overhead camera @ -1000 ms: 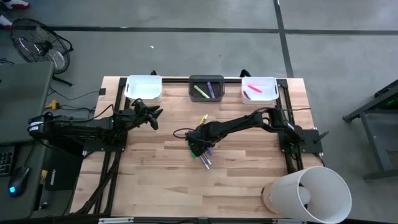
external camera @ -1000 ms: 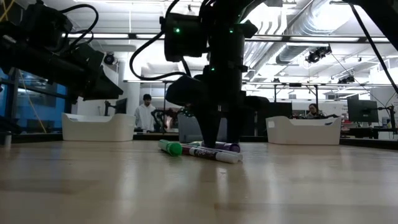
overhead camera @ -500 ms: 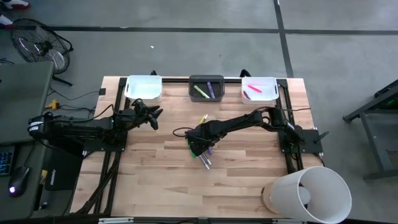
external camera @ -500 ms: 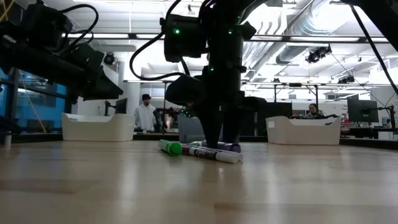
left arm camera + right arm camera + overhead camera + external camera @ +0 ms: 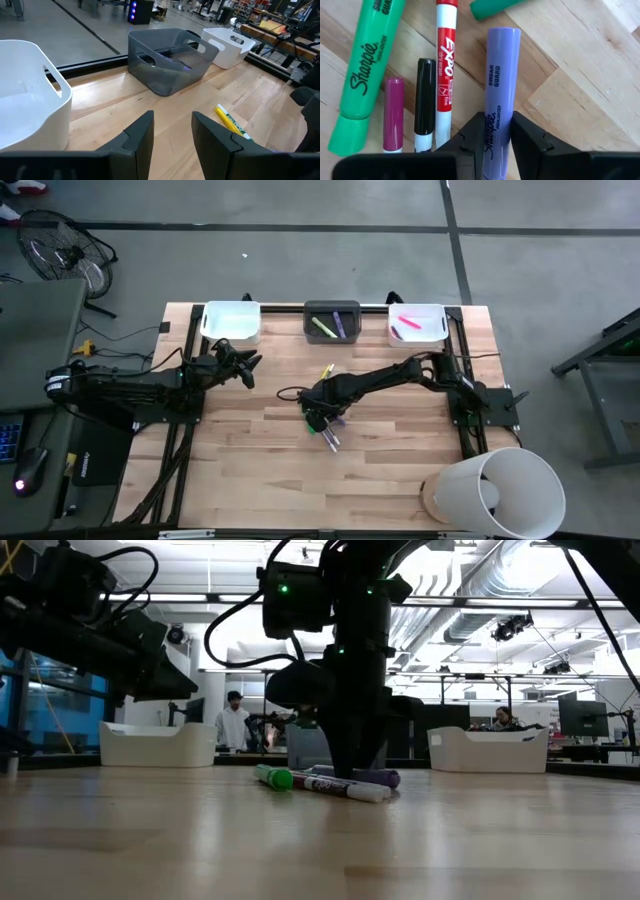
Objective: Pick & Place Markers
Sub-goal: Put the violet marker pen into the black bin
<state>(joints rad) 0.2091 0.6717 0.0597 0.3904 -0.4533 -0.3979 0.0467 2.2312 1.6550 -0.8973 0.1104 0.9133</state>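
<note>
Several markers lie flat together on the wooden table [image 5: 260,450] near its middle: a purple highlighter [image 5: 500,75], a green highlighter [image 5: 367,65], a red-and-white marker [image 5: 445,65], a black-capped one [image 5: 425,100] and a magenta one [image 5: 393,112]. My right gripper [image 5: 496,135] stands over the group [image 5: 330,430], pointing down, shut on the purple highlighter. A yellow marker [image 5: 326,371] and a white-and-green one lie side by side farther back. My left gripper [image 5: 172,130] hangs open above the table's left part [image 5: 250,368], touching nothing. My right gripper pinches the purple highlighter's barrel [image 5: 496,117] between its two fingers [image 5: 470,137], one on each long side. The fingers come from above, pointing down, and lie across the barrel. The highlighter lies flat on the table [image 5: 375,778].
Three bins stand along the far edge: a white one [image 5: 231,321] at the left, a grey one [image 5: 332,321] in the middle holding markers, and a white one [image 5: 418,323] at the right holding a pink marker and a dark purple one. A large white cylinder [image 5: 495,490] lies at the near right corner.
My right gripper has shut on the purple highlighter without leaving its place, and its wrist has rolled a little. The highlighter has slid slightly along the table between the closing fingers. The other markers lie as before.
</note>
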